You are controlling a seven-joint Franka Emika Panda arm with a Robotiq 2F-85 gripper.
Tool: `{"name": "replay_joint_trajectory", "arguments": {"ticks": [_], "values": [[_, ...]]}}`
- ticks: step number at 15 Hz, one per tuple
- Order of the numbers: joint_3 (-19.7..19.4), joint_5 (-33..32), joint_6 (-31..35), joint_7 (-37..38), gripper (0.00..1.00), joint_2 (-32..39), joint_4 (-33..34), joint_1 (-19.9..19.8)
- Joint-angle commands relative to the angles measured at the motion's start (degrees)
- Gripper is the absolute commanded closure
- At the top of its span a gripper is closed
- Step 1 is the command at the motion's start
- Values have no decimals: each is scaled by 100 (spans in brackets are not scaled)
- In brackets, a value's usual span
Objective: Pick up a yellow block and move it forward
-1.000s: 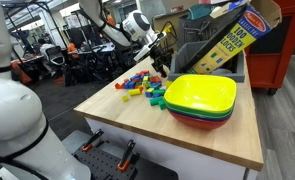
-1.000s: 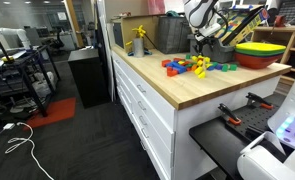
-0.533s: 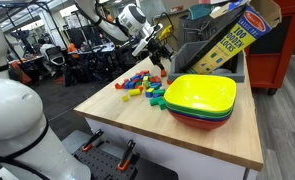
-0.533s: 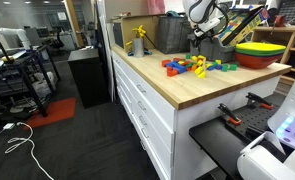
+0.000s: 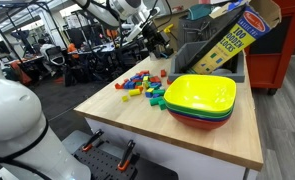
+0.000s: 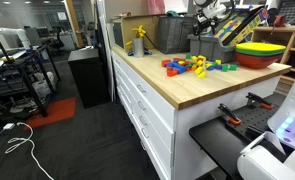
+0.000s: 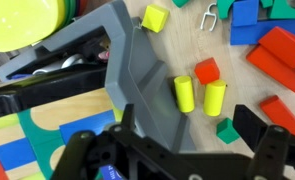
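**Arm up and away, jaws empty**

Two yellow blocks (image 7: pixel 184 93) lie side by side on the table (image 5: pixel 192 135), just beside a red block (image 7: pixel 207 70) and near the edge of the grey bin (image 7: pixel 137 75). A yellow cube (image 7: pixel 154 18) sits apart from them, farther up my wrist view.

Over the last second the gripper (image 5: pixel 159 38) has climbed. It was low over the pile (image 5: pixel 142 85), and now it hangs well above it, in front of the box (image 5: pixel 232 38). The jaws are spread and nothing sits between them. I read this as a retreat with no block in hand: either a yellow block is already set down, or I never had one. I cannot tell which yellow piece, if any, was moved, so I would check the pile before calling the task done.

As for writing, the box behind the bowls (image 5: pixel 202 95) shows a large "100" and a word that looks like "BLOCKS". The red logo at its top is too small for me to read.
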Motion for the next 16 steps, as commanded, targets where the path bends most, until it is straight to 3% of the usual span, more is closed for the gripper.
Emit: {"name": "replay_joint_trajectory", "arguments": {"ticks": [1,9,16], "values": [[188,695,43,-509,0,-582,-436,-220],[279,2297,-93,-1353,0,-1244,-1133,-446],[357,2296,94,-1363,0,-1542,-1804,-560]]}}
